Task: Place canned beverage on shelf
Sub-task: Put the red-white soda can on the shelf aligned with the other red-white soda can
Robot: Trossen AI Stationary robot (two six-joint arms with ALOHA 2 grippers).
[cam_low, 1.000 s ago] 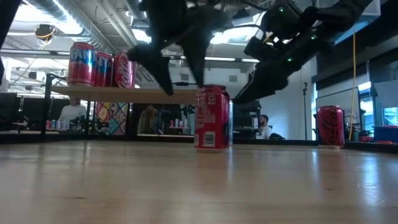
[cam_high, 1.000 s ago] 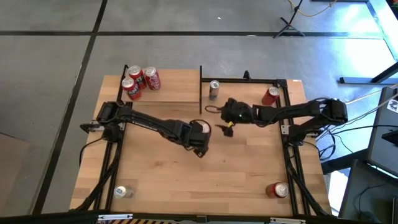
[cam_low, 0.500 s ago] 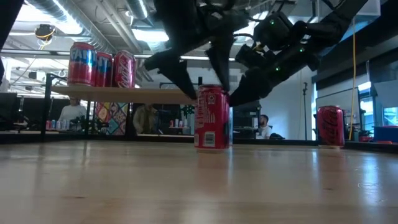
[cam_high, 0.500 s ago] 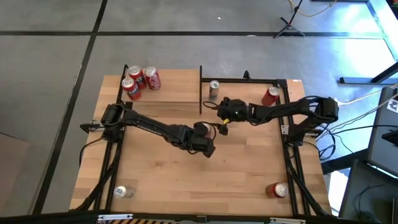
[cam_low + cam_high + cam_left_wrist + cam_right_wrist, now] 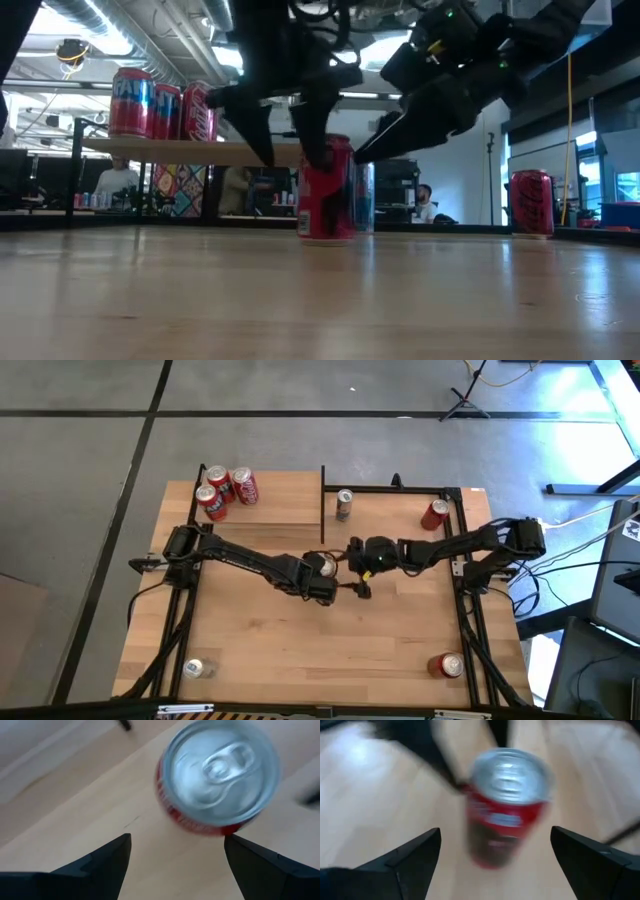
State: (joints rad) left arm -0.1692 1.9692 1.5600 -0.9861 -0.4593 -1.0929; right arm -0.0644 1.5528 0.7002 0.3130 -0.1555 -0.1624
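A red canned beverage (image 5: 327, 567) stands upright on the wooden tabletop near its middle, also seen in the low view (image 5: 325, 190). My left gripper (image 5: 176, 840) is open, pointing steeply down, with the can beyond its fingertips, off to one side. My right gripper (image 5: 495, 837) is open too and faces the same can (image 5: 505, 800) from the table's right side. The shelf (image 5: 270, 510) at the far left carries three red cans (image 5: 225, 490). My left gripper has one fingertip (image 5: 235, 842) right beside the can's side wall just under its rim (image 5: 220, 831). I cannot tell whether it touches. The can stands upright on the table. My right gripper touches nothing.
A can (image 5: 344, 503) stands behind the middle one by the shelf's black post. Another red can (image 5: 435, 513) stands at the far right. More cans are at the near right (image 5: 445, 665) and near left (image 5: 197, 668) corners. Black frame rails run along both table sides.
My right gripper has swung toward the near edge and tipped down, nearing the middle can. My left gripper has sunk a little beside the can's top. In the low view the can now stands slightly farther toward the table's left, uncovering the can behind it.
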